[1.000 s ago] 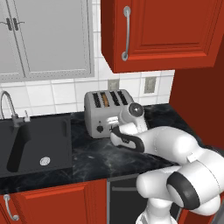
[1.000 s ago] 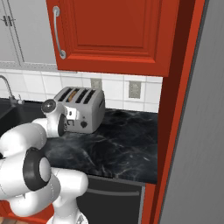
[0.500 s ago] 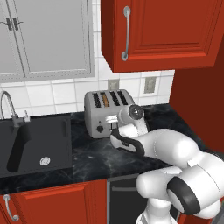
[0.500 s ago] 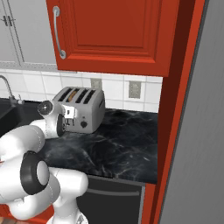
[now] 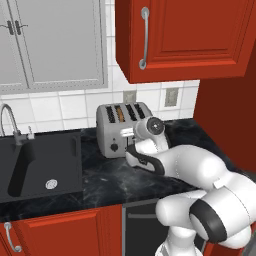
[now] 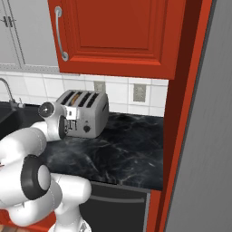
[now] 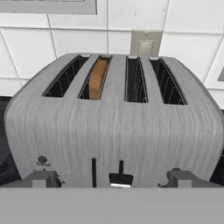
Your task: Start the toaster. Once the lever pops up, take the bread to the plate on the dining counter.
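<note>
jaws spread wide on the two-finger gripper (image 7: 113, 178), pinching nothing, grey fingertips (image 7: 40, 178) low at either side of the front face of the boxy silver-grey four-slot toaster (image 7: 112, 127). small dark lever (image 7: 120, 178) between them, just ahead. thin brown bread slice (image 7: 97, 78) standing in the second slot from the left, sunk below the top. toaster set on the black veined marble worktop (image 6: 122, 145), against the white tiled wall (image 5: 60, 107), right of the black sink (image 5: 40, 162).
</note>
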